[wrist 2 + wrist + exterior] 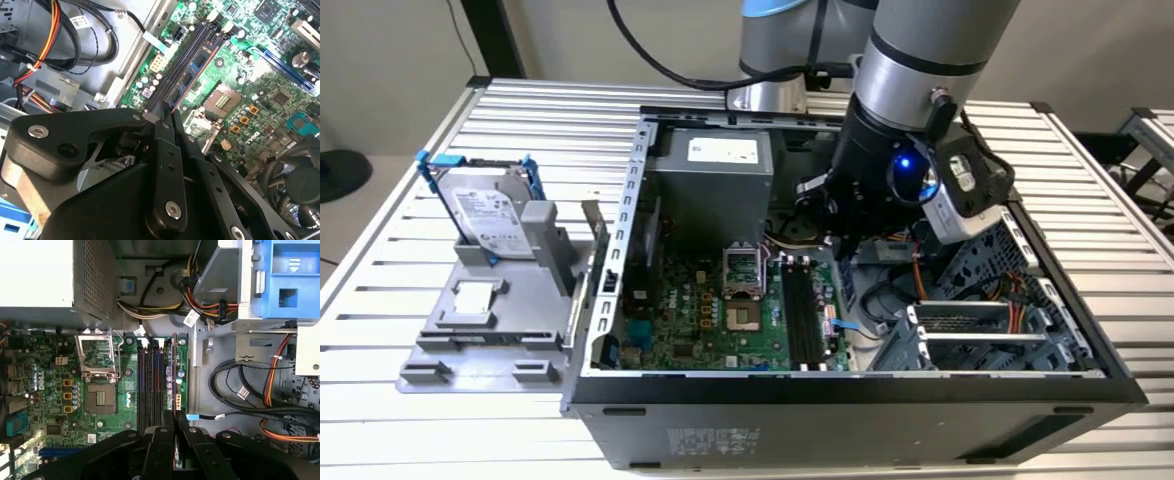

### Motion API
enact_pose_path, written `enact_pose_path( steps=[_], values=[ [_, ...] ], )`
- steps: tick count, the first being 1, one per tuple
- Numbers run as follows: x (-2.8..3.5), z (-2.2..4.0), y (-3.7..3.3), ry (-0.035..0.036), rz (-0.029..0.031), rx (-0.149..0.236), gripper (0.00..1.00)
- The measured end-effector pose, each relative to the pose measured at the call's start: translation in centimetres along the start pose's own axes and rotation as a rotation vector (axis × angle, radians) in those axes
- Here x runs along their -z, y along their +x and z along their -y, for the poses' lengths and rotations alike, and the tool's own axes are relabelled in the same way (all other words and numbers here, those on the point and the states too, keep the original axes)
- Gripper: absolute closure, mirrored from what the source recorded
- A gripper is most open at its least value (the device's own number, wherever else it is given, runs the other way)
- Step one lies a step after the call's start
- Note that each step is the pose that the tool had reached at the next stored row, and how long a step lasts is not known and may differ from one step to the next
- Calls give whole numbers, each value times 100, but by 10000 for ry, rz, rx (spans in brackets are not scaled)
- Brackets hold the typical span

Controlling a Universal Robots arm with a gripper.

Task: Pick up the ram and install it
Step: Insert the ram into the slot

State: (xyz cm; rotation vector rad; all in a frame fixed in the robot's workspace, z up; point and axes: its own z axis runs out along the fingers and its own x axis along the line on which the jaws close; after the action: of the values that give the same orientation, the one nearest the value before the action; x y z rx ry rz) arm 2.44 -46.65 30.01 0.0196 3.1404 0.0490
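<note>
Gripper (168,112) clenched on the ram (195,66), pinching its top edge. Ram upright, edge-on in the first wrist view, lying along the black slots (150,385) on the motherboard (127,372), at the cable side of the row, inside the open case (854,388). Seated or just above: cannot tell.

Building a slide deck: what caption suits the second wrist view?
End effector gripping the ram, lined up along the black memory slots on the green motherboard.
</note>
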Motion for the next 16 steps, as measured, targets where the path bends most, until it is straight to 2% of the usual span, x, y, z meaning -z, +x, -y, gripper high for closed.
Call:
enact_pose_path(
  steps=[11, 16],
  values=[
    [-191, 18, 0, -3, 0, 2, 100],
    [-282, 21, 26, -3, 0, 0, 100]
  ],
)
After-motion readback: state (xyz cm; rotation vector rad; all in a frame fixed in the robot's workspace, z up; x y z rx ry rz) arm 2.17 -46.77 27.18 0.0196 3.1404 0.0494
